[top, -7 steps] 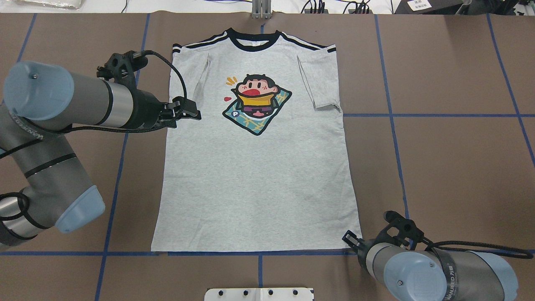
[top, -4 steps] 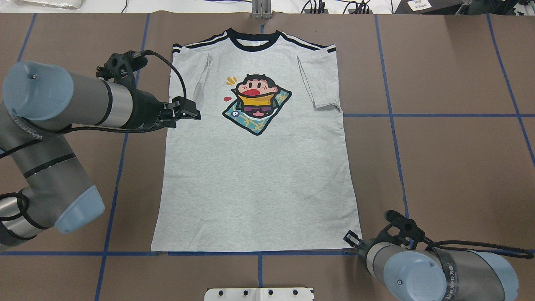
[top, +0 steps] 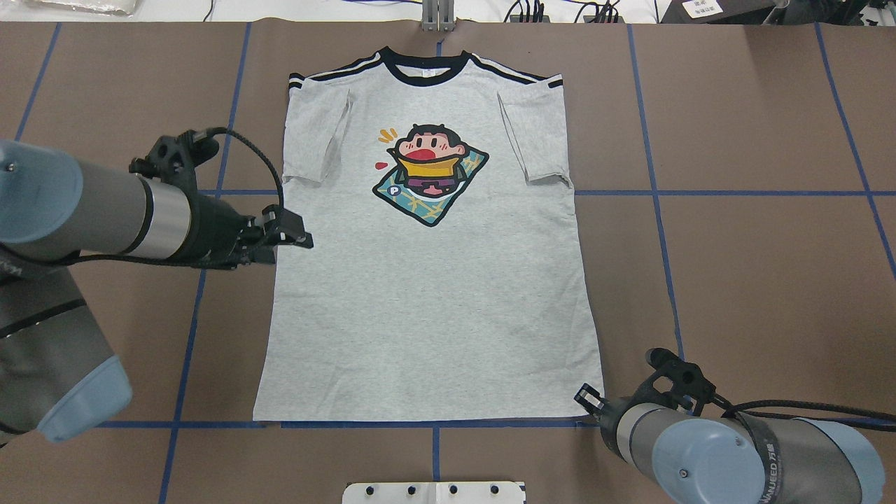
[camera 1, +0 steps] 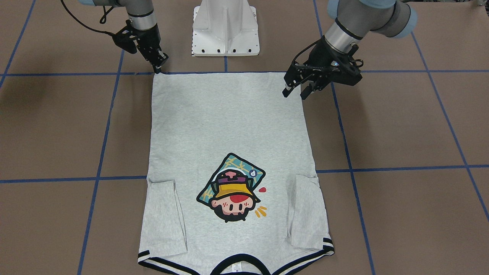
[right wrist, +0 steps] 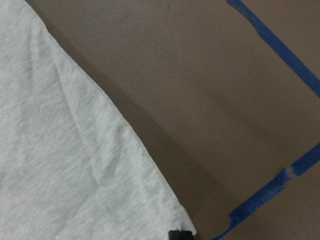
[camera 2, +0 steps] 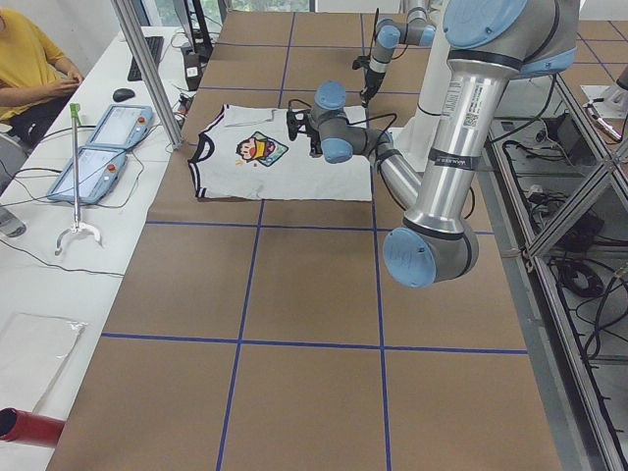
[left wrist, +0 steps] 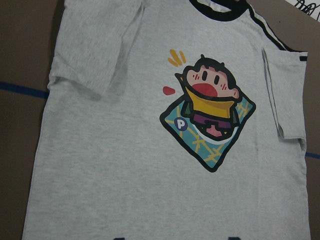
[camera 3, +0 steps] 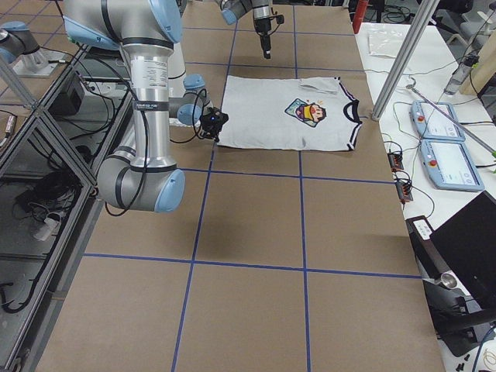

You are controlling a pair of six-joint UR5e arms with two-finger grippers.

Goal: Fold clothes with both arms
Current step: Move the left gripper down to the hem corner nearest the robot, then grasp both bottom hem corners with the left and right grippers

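T-shirt: the grey T-shirt (top: 434,308) lies flat on the brown table (top: 735,280), print (top: 428,175) up. The black collar is on the far side from me and the hem lies along the blue tape line (top: 434,423) near my white base (camera 1: 225,26).
Sleeves: both are folded inward onto the body.
My left gripper: my left gripper (camera 1: 295,93) hangs raised over the shirt's side edge on my left and does not touch the cloth. Its jaws stand apart, with nothing between them.
My right gripper: my right gripper (camera 1: 158,68) is low at the hem corner on my right, its tip at the cloth.
State of the right jaws: they are shut. They look narrow in the front-facing view, and no gap shows.
Hidden in overhead view: my own right wrist covers most of that gripper; only a small black part shows beside the corner.
Right wrist view: both black fingertips show, shut together, at the lower edge, just at the hem corner; the rest is out of frame.
Left wrist view: the print and both folded sleeves show, but the hem is cut off.
Front-facing view: the collar is cut by the lower edge.
Side views: both grippers are too small to read.
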